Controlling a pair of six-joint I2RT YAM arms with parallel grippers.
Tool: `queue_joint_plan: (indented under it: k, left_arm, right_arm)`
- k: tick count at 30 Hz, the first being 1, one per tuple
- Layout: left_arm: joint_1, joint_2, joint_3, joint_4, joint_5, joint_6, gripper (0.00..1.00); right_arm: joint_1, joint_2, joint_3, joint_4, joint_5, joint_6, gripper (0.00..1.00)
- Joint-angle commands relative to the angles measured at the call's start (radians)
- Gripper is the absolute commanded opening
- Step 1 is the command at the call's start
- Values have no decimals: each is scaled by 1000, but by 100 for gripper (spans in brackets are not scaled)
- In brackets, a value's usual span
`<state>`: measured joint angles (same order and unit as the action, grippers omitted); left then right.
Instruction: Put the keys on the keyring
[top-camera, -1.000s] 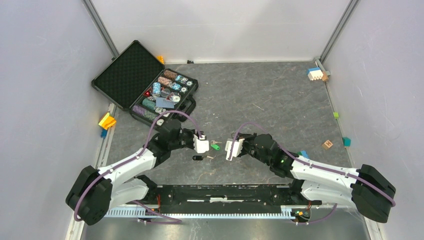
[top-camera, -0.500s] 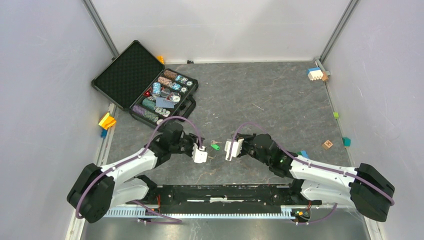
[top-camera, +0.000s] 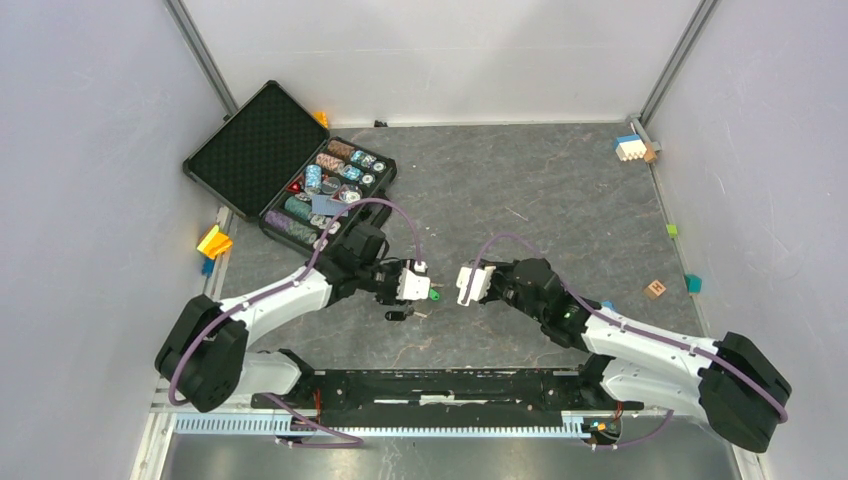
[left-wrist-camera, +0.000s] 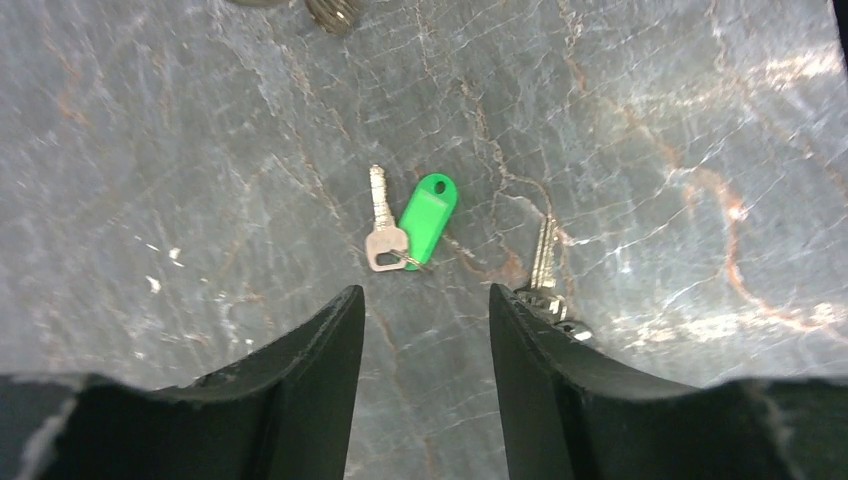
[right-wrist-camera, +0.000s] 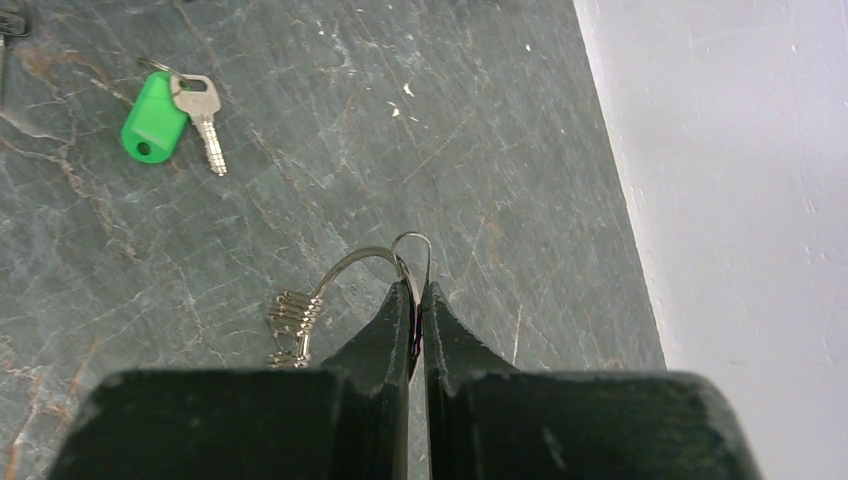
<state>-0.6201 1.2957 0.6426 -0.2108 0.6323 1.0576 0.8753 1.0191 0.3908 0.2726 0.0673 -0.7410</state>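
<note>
- Lying flat on the gray, stone-patterned surface (top-camera: 560, 200), the green key (left-wrist-camera: 427, 217) is a bright green plastic tab joined by a tiny loop to a plain silver blade.
- The black key (top-camera: 397, 316) lies just beside it, nearer the arm bases.
- The keyring (right-wrist-camera: 400, 255) is a thin silver wire loop carrying a cluster of small metal pieces. The right end effector (right-wrist-camera: 415, 290) pinches it, its fingers pressed together on the wire.
- The left end effector (left-wrist-camera: 425, 300) is spread over the green key and holds nothing.
- Half a second ago it covered the black key. It has since shifted to the green key and widened.
- The green key has not moved.
</note>
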Motion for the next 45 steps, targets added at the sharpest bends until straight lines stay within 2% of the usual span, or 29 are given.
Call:
queue_joint_plan:
  k: [1, 6, 13, 28, 32, 41, 44, 45]
  left_arm:
    - [-46, 3, 35, 7, -62, -273, 54]
    - [-114, 58, 79, 11, -229, -449, 56]
    - [-141, 228, 251, -108, -398, -632, 55]
    - [-151, 401, 424, -271, -438, -735, 51]
    - [-152, 426, 446, -276, -447, -740, 43]
    - [-151, 422, 447, -281, -421, -718, 12]
    - [-144, 394, 429, -259, -406, -709, 13]
    - [-143, 386, 427, -259, -405, -707, 18]
  right_arm:
    - [-25, -43, 44, 32, -17, 19, 0]
    - [-46, -61, 42, 29, -18, 19, 0]
    - [-62, -66, 42, 23, -27, 23, 0]
    - [-70, -64, 39, 21, -34, 18, 0]
    - [-71, -64, 41, 18, -40, 19, 0]
    - [-75, -67, 39, 13, -48, 19, 0]
    - [-76, -66, 40, 12, -52, 19, 0]
    - [-76, -65, 40, 10, -53, 19, 0]
